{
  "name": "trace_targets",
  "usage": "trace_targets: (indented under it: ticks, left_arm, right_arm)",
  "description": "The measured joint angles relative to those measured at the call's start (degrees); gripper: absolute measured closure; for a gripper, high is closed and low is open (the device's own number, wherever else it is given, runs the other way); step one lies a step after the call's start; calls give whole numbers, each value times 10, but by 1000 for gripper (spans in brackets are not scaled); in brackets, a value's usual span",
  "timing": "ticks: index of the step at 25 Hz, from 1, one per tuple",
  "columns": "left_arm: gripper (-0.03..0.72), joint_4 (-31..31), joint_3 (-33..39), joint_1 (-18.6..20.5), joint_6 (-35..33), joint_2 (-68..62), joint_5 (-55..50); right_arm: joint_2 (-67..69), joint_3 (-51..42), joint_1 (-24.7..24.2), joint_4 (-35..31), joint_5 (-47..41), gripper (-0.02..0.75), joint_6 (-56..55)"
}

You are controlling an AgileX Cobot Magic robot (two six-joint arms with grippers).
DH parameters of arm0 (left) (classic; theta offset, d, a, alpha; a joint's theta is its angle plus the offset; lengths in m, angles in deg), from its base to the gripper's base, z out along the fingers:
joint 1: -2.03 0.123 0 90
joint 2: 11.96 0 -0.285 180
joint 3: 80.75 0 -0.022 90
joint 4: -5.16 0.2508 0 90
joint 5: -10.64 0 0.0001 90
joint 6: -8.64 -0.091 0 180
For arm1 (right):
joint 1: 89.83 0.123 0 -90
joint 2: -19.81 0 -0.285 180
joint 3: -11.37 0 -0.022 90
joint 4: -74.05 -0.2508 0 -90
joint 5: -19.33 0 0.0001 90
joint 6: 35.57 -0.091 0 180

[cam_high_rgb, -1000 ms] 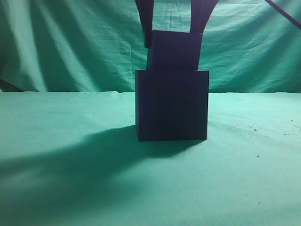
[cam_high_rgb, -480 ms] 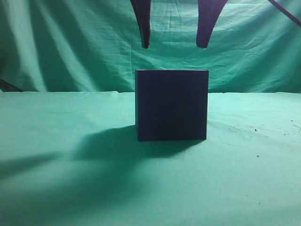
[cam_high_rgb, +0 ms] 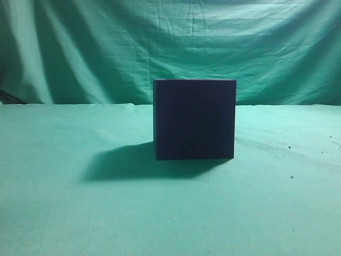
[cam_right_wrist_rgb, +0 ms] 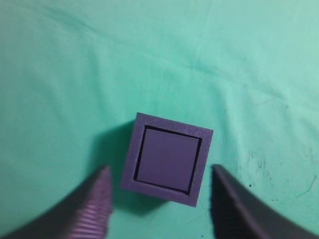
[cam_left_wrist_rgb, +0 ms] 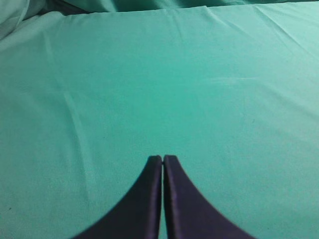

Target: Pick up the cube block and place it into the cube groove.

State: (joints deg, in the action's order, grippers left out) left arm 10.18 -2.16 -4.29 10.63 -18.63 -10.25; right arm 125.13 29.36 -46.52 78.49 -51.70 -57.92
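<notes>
The large near-black box point(cam_high_rgb: 194, 118) stands on the green cloth at the middle of the exterior view. In the right wrist view I look down on its top rim point(cam_right_wrist_rgb: 130, 149). The cube block point(cam_right_wrist_rgb: 167, 158) sits inside the cube groove, with a thin dark gap round it. My right gripper point(cam_right_wrist_rgb: 159, 174) is open and empty above the box, one finger on each side of it. My left gripper point(cam_left_wrist_rgb: 162, 158) is shut and empty over bare cloth. Neither gripper shows in the exterior view.
Green cloth point(cam_high_rgb: 64, 213) covers the table and hangs as a backdrop point(cam_high_rgb: 80, 48). Small dark specks point(cam_high_rgb: 290, 146) lie on the cloth to the right of the box. The box casts a shadow to its left.
One second ago the right gripper held the cube block on top of the box. It let go, the block sank into the groove, and the gripper rose out of the exterior view.
</notes>
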Motion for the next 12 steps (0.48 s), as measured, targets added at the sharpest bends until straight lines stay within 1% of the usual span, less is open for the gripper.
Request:
trace_targets:
  ticks: [1,5,6,8,12]
  left_arm:
    - [688,0,0,0,0,0,0]
    - [688,0,0,0,0,0,0]
    - [688,0,0,0,0,0,0]
    - [688,0,0,0,0,0,0]
    - [688,0,0,0,0,0,0]
  right_arm:
    - [-18,0,0,0,-1,359,2]
    - [-91,0,0,0,-6,639,6]
    - [-107,0,0,0,-6,680,7]
    - [-145,0,0,0,-8,738,11]
    - [-217,-14,0,0,-12,738,31]
